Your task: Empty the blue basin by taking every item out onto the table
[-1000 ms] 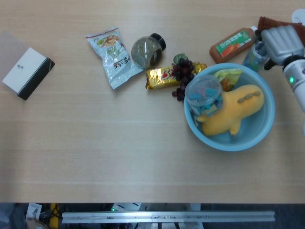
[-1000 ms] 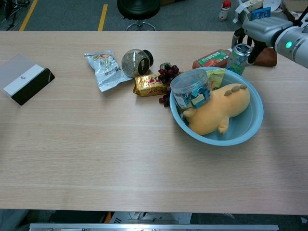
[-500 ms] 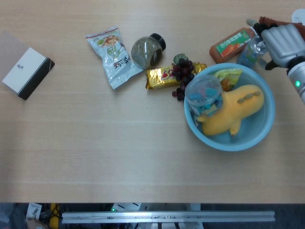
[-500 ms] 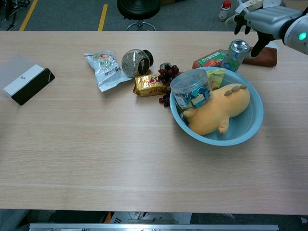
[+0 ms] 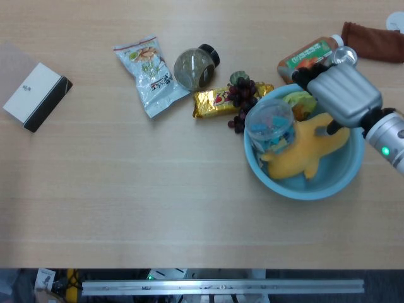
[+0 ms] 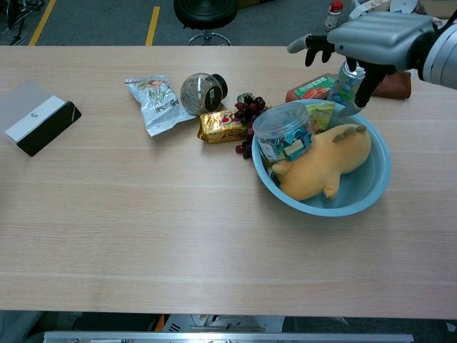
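The blue basin (image 5: 341,172) (image 6: 361,190) sits right of the table's middle. A yellow plush toy (image 5: 295,159) (image 6: 320,169) lies in it. A clear tub of blue items (image 5: 270,126) (image 6: 282,136) leans at its left rim, and a yellow-green packet (image 5: 295,100) (image 6: 321,111) shows at its far rim. My right hand (image 5: 344,95) (image 6: 378,34) hovers over the basin's far side, above the plush toy's head, fingers spread and holding nothing. A drink can (image 5: 344,56) (image 6: 346,82) stands on the table just behind the basin. My left hand is out of both views.
Beyond the basin lie an orange-brown bottle (image 5: 306,59) and a brown cloth (image 5: 372,33). Left of it are grapes (image 5: 243,98), a gold snack bar (image 5: 213,102), a round jar with a black lid (image 5: 192,67) and a snack bag (image 5: 148,72). A black-and-white box (image 5: 35,95) sits far left.
My right hand let go of the drink can behind the basin, then swung left and nearer, out over the basin. The can stays standing on the table.
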